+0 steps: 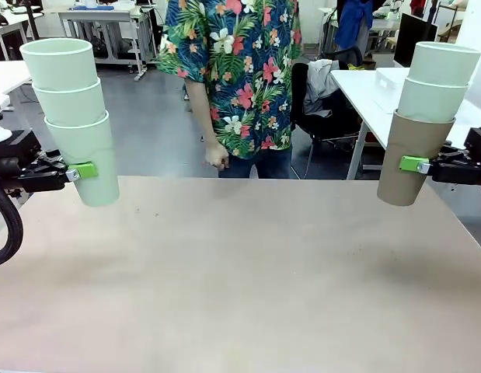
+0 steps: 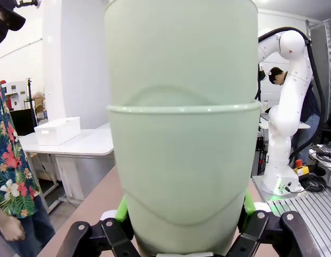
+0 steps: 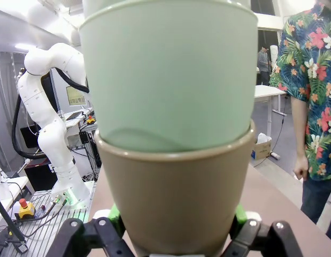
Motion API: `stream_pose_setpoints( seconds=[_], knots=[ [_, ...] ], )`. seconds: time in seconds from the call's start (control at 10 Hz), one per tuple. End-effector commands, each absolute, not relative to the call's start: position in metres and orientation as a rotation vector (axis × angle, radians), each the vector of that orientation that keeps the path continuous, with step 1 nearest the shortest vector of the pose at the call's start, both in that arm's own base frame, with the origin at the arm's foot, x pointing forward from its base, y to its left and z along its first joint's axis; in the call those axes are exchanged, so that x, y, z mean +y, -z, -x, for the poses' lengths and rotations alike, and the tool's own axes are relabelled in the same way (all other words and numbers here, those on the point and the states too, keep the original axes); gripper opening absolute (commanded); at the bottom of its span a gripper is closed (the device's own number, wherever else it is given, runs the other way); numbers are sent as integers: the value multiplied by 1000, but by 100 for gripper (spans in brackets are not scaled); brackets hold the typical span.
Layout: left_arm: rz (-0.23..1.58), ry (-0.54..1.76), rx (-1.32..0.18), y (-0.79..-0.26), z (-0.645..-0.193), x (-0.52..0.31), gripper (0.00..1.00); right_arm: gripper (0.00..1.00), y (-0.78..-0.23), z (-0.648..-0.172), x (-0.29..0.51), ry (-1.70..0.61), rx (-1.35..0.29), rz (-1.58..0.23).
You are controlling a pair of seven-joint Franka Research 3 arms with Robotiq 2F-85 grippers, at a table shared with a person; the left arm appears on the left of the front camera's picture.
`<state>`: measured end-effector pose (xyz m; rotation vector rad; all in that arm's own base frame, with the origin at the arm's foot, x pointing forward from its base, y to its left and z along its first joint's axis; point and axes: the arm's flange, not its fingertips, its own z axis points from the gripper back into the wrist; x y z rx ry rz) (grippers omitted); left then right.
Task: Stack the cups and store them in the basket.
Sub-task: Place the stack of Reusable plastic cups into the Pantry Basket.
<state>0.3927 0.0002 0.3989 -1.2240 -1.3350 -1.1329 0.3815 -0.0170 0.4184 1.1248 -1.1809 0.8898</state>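
The left end effector point(image 1: 88, 172) gripped a green stack point(image 1: 73, 109) and the right end effector point(image 1: 413, 165) a brown-bottomed stack point(image 1: 425, 116), seemingly three cups each, above the table point(image 1: 240, 280); merging and storing remained.

- Left gripper point(image 1: 88, 172): black linked metal body, bright green pads point(image 1: 83, 170).
- Right gripper point(image 1: 415, 163): same black and green.
- Right arm point(image 2: 287, 107): glossy white rounded segments, thick black hose point(image 2: 269, 33).
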Motion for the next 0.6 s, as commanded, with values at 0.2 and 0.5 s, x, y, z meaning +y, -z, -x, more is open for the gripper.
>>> stream_pose_setpoints(
  seconds=[0.2, 0.5],
  knots=[
    [1221, 1140, -1347, -403, -391, -1, 86, 86, -421, -381, -17, -897, -1183, -1122],
    [1221, 1140, -1347, -403, -391, -1, 86, 86, -421, -381, -17, -897, -1183, -1122]
  ],
)
